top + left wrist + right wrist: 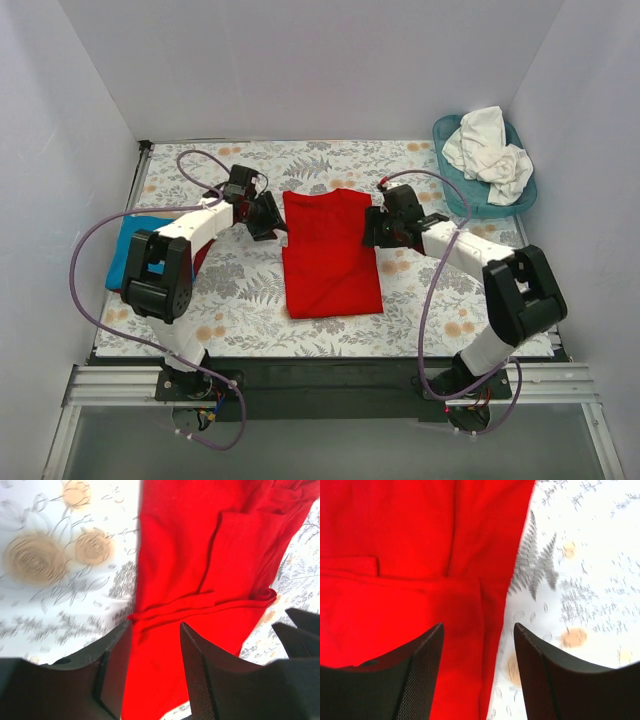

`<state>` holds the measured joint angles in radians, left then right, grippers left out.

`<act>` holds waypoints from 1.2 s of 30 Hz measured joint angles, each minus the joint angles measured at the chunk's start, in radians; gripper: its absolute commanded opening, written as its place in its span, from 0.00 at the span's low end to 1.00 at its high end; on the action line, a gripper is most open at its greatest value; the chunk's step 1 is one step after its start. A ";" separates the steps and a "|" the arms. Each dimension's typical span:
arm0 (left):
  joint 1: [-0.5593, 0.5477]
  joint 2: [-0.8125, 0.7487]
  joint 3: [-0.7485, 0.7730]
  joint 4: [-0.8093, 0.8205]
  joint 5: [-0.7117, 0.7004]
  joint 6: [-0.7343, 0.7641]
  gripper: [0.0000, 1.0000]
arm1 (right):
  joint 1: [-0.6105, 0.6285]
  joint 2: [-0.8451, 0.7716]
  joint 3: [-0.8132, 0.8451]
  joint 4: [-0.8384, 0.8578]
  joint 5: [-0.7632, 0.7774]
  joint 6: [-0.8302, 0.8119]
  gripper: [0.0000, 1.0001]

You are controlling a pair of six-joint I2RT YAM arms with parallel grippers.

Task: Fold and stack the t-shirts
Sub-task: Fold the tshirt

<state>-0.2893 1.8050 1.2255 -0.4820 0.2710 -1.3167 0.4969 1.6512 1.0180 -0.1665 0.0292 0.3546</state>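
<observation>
The red t-shirt [330, 255] is laid flat in the middle of the table [240, 300], long axis running near to far. Its side edges near the far end are straddled by the left tool [268, 215] and right tool [375, 228], both open and equally near.

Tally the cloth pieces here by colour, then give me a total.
Red t-shirt: 1
Red cloth under the turquoise blue t-shirt: 1
Turquoise blue t-shirt: 1
White cloth heap in the teal basket: 1 heap; the pieces in it cannot be counted
Total: at least 4
</observation>
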 measured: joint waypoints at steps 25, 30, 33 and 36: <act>-0.255 -0.504 -0.616 -0.024 -0.027 -0.339 0.36 | 0.138 -0.418 -0.494 -0.043 -0.119 0.251 0.40; -0.269 -0.500 -0.646 0.058 0.024 -0.369 0.35 | 0.138 -0.419 -0.515 -0.032 -0.113 0.273 0.17; -0.269 -0.497 -0.656 0.088 0.041 -0.379 0.34 | 0.138 -0.426 -0.528 -0.021 -0.112 0.282 0.08; -0.269 -0.486 -0.661 0.104 0.054 -0.385 0.32 | 0.138 -0.435 -0.540 -0.012 -0.111 0.290 0.03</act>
<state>-0.5587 1.3186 0.5648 -0.3782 0.3252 -1.7016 0.6353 1.2160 0.4778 -0.1783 -0.0822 0.6441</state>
